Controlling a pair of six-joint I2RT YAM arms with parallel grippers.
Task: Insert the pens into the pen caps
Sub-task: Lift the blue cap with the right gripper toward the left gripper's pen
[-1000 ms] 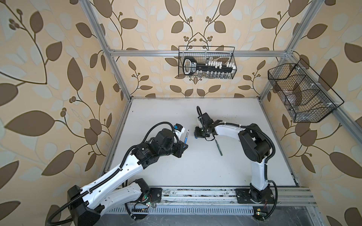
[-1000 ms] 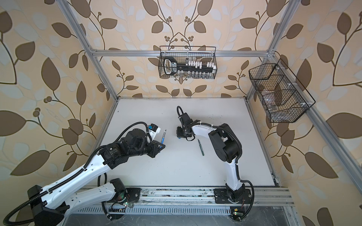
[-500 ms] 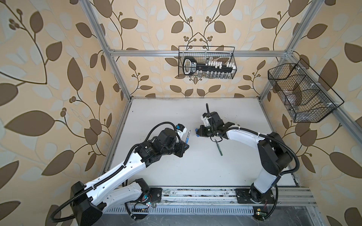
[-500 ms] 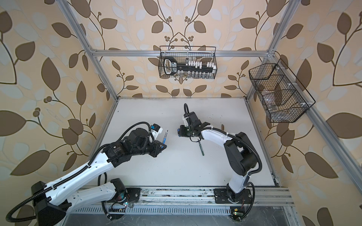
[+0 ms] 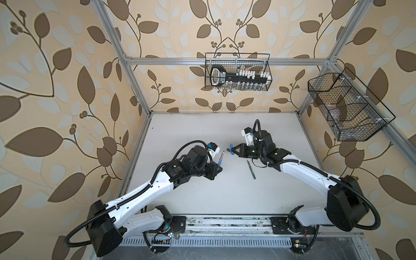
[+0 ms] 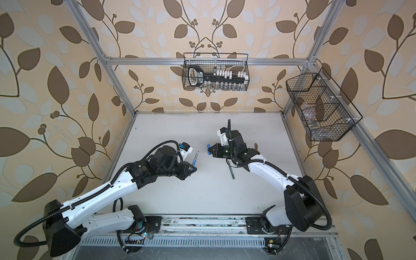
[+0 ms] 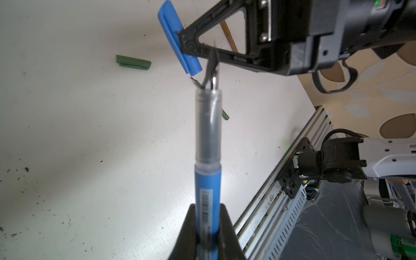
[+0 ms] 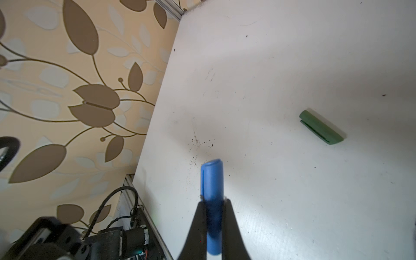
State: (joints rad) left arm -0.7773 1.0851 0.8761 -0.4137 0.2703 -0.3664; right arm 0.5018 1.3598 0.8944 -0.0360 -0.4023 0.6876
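Well, over the middle of the table (image 5: 202,198) the left gripper (image 5: 218,169) pinches the blue pen (image 5: 221,158), its tip near the blue cap (image 5: 229,149) clamped in the right gripper (image 5: 232,150), while a green pen (image 5: 251,170) and green cap (image 8: 320,127) lie loose on it.

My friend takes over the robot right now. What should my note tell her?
The left hand is shut on the blue pen.
The right hand is shut on the blue cap.
The pen tip is near the cap but not in it.
The green pen and green cap lie apart on the table.
An orange pen peeks out behind the right hand, too hidden to judge.
Done: no pen visibly capped.
Left: blue, then green; check orange.
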